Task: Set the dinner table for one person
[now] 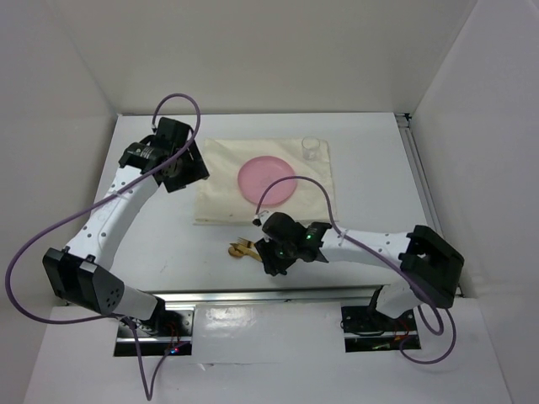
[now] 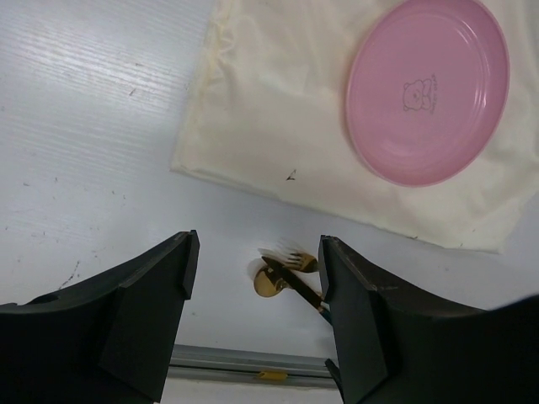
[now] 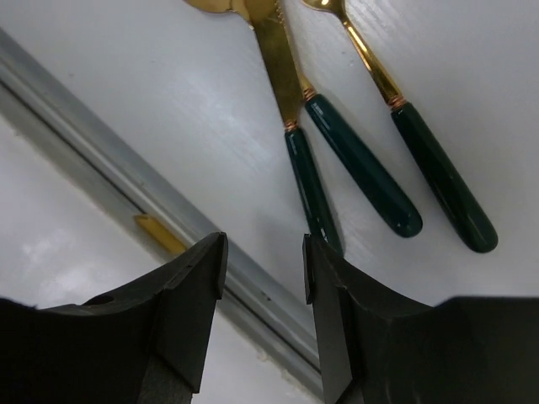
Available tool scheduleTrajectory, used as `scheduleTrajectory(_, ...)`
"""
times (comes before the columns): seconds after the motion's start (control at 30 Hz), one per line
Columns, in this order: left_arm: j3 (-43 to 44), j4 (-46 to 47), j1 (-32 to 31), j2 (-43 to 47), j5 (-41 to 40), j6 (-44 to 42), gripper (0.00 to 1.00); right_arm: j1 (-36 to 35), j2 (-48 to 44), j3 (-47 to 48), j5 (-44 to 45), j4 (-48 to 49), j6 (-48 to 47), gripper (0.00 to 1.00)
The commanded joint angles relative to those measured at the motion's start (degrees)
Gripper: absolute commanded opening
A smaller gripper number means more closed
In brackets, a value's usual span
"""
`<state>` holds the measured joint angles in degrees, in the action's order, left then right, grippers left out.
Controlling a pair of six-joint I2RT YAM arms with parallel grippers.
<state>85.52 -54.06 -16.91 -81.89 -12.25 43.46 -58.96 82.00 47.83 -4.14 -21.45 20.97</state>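
While plate (image 1: 267, 179) and glass (image 1: 311, 150) already sit on the cloth (image 1: 221, 181) in the middle of the bench (image 1: 379, 185), the cutlery (image 3: 362, 168) lies bunched by the near rail (image 1: 278, 296), so we judge it yet to be laid beside the plate. Our right gripper (image 3: 265, 261) hangs over the handles, jaws apart and empty; our left gripper (image 2: 257, 252), likewise apart, hovers by the cloth's far left corner.

three views of one dinner table (image 1: 370, 185).
top camera looked down from above and behind; left wrist looked down from mid height; right wrist sat very close. all three shared the gold cutlery (image 1: 244, 248).
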Motion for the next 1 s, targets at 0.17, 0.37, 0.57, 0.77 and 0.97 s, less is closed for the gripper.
scheduleTrajectory(0.17,-1.23,0.98,0.73,0.50,2.23,-1.19,0.76,-0.72,5.81,3.32,5.72,6.07,-2.69,0.53)
scheduleTrajectory(0.37,-1.76,0.98,0.73,0.50,2.23,-1.71,0.74,-1.77,9.15,2.09,7.04,6.60,-3.83,0.53)
scheduleTrajectory(0.57,-1.76,1.50,0.73,0.50,2.76,-1.71,0.74,-3.00,12.31,2.09,9.76,6.60,-3.83,0.51)
scheduleTrajectory(0.77,-1.76,1.50,1.26,0.50,3.28,-1.71,0.74,-4.23,12.84,4.10,11.70,4.84,-4.36,0.36)
scheduleTrajectory(0.97,-1.23,1.50,1.88,1.03,4.34,-2.24,0.74,-4.23,10.90,8.58,12.76,0.45,-8.22,0.17)
